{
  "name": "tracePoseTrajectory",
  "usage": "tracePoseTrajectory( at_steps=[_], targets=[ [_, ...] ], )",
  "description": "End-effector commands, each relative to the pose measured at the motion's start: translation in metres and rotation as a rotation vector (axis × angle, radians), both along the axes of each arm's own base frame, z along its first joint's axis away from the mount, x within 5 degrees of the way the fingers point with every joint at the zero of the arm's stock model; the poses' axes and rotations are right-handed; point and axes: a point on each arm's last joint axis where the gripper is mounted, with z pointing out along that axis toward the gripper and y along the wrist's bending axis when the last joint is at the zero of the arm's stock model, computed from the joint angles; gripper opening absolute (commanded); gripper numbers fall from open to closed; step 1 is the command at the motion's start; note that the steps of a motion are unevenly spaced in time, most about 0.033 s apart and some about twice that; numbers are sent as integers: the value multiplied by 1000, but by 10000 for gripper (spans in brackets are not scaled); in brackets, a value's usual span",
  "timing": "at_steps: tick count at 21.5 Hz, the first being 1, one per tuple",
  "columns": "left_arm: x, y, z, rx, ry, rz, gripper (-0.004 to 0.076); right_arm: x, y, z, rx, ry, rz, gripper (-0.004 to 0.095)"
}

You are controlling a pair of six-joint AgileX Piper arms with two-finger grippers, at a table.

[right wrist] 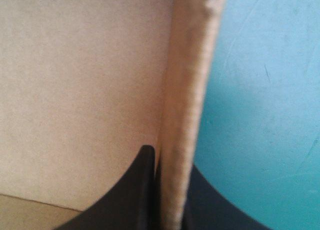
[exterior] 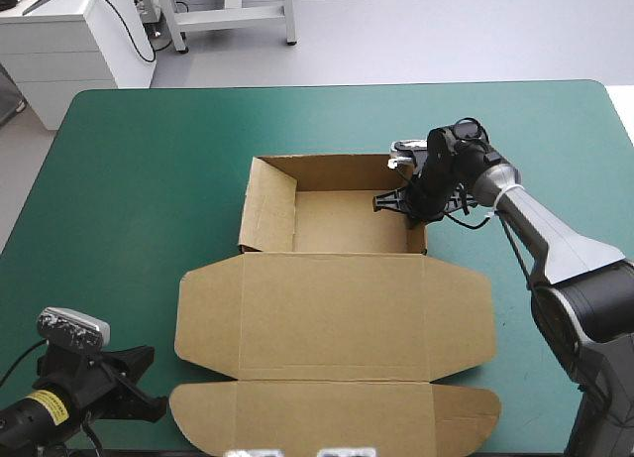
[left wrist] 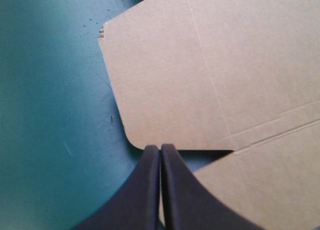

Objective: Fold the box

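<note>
Fingers of the right claw (right wrist: 170, 157) are clamped on the right wall of the box (exterior: 337, 308), one inside the tray, one outside. Box sits mid-bench (exterior: 129, 179), back and side walls up, lid lying flat toward the near edge. Left claw (left wrist: 160, 147) is pinched together at the near left corner, tips just off the lid's rounded corner.

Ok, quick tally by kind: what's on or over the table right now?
box, brown: 1
grippers: 2 (left gripper, fingers shut; right gripper, fingers shut on the box's right wall)
Total: 3
</note>
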Motion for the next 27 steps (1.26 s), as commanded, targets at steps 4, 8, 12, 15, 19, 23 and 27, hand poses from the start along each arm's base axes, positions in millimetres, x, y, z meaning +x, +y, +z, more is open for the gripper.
tracePoseTrajectory(
  at_steps=[4, 8, 12, 15, 19, 23, 27],
  targets=[
    [-4, 1, -8, -42, -81, 1, -8, 1, -23, 70, -11, -129, 43, -21],
    [-9, 3, -7, -67, -146, 5, -8, 1, -87, 151, -191, -420, -71, -21],
    [-8, 3, -7, -74, -162, 7, -8, -14, -182, 180, -373, -482, -295, -21],
    [-8, 3, -6, -77, -169, 8, -8, -15, -233, 170, -383, -431, -365, -21],
    [-7, 3, -6, -81, -178, 9, -8, -8, -291, 138, -283, -349, -482, -12],
    [-6, 3, -4, -91, -200, 14, -8, -12, -327, 119, -221, -294, -511, 104],
    [-6, 3, -4, -90, -200, 13, -8, -16, -350, 107, -141, -284, -555, 373]
  ],
)
